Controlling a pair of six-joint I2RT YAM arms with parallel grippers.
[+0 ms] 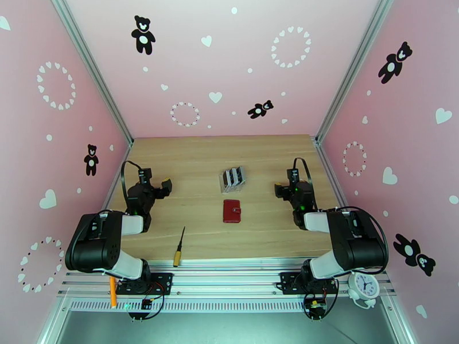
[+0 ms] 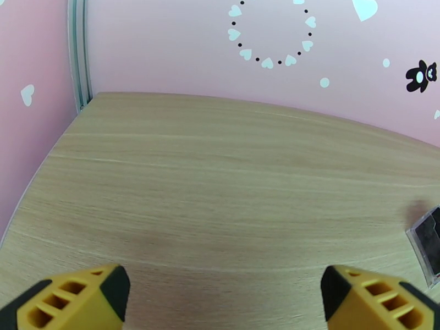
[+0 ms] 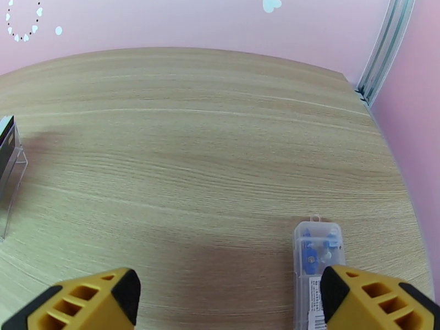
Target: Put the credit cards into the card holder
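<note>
Lab robot cell: wooden tabletop [image 1: 195, 161] boxed by pink panels [image 1: 241, 64] with bear and heart decals [image 1: 143, 34], aluminium profile frame [image 1: 92, 64], left arm [image 1: 94, 242] and right arm [image 1: 353, 239] bolted to slotted rail [image 1: 229, 279].

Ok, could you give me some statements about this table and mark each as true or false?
1. The red wallet lies closed on the table. True.
2. The cards are already inside the wallet. False: they stand in the clear rack just beyond it.
3. The left claw and the right claw are open and empty. True.
4. The screwdriver lies by the back wall. False: it lies near the front edge, beside the left arm.
</note>
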